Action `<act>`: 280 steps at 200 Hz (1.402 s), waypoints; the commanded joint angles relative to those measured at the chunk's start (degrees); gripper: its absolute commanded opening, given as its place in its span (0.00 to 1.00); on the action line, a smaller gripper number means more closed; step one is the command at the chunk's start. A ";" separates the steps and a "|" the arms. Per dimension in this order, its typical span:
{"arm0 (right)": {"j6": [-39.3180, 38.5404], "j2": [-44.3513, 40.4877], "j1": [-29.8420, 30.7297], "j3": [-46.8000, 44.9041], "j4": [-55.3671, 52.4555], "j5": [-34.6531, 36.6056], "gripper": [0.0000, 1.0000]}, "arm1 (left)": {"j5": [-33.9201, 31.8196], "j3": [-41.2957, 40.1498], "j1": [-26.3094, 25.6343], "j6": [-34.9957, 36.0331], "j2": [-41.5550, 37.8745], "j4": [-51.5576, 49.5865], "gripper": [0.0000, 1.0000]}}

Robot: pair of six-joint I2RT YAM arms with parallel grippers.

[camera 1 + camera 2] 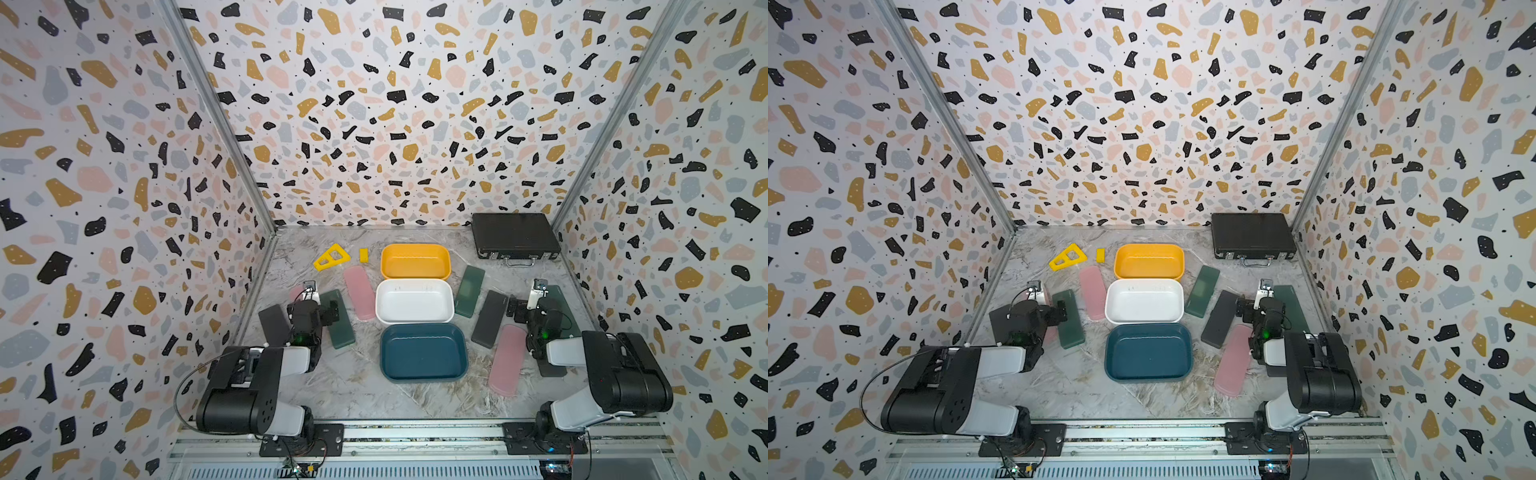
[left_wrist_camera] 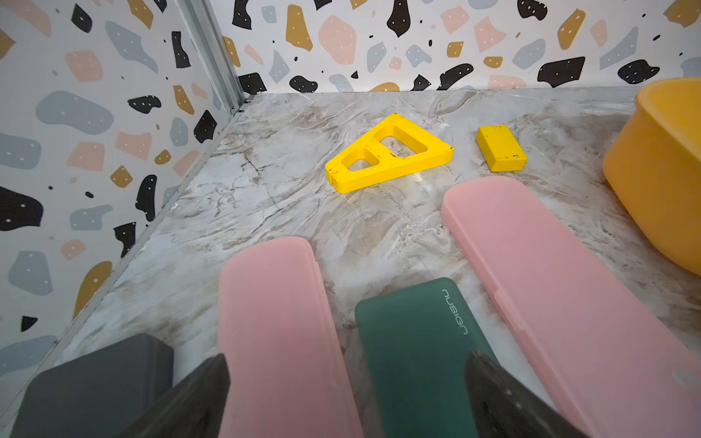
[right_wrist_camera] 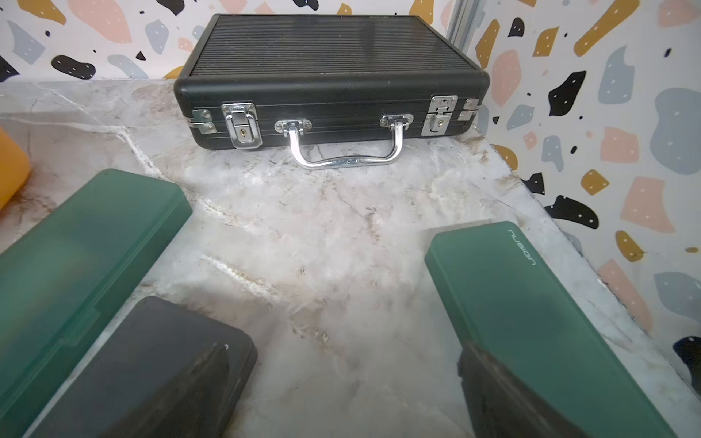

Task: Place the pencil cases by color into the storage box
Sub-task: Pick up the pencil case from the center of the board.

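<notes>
We see flat pencil cases (image 1: 360,292), likely light, rigid and slick; we would pinch one across its narrow width, mid-length. Left gripper (image 2: 343,364) and right gripper (image 3: 343,349) hang spread, empty.

Middle: far tray (image 1: 415,261), middle tray (image 1: 414,301) and near tray (image 1: 424,352), edge to edge in a row, back to front on the tabletop (image 1: 353,386).
Left of trays: left pencil cases (image 1: 360,293), four.
Right of trays: right pencil cases (image 1: 469,291), five.
Back left: frame piece (image 1: 331,257), with small block (image 1: 363,255) to its right.
Back right corner: briefcase (image 1: 515,236).

Bright even light, soft shadows; wrist views' near edges blurred.
</notes>
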 commanded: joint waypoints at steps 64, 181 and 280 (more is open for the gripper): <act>-0.32 -0.78 0.20 0.73 -0.23 -0.28 1.00 | 0.41 0.76 0.15 0.33 -0.55 2.57 1.00; -0.24 -0.82 0.22 0.82 -0.59 -0.62 0.99 | 0.57 0.94 0.22 0.31 -0.35 2.30 1.00; 10.48 -16.37 0.24 26.50 -59.85 -0.43 0.94 | -13.87 31.72 0.24 -8.82 -16.43 -51.86 1.00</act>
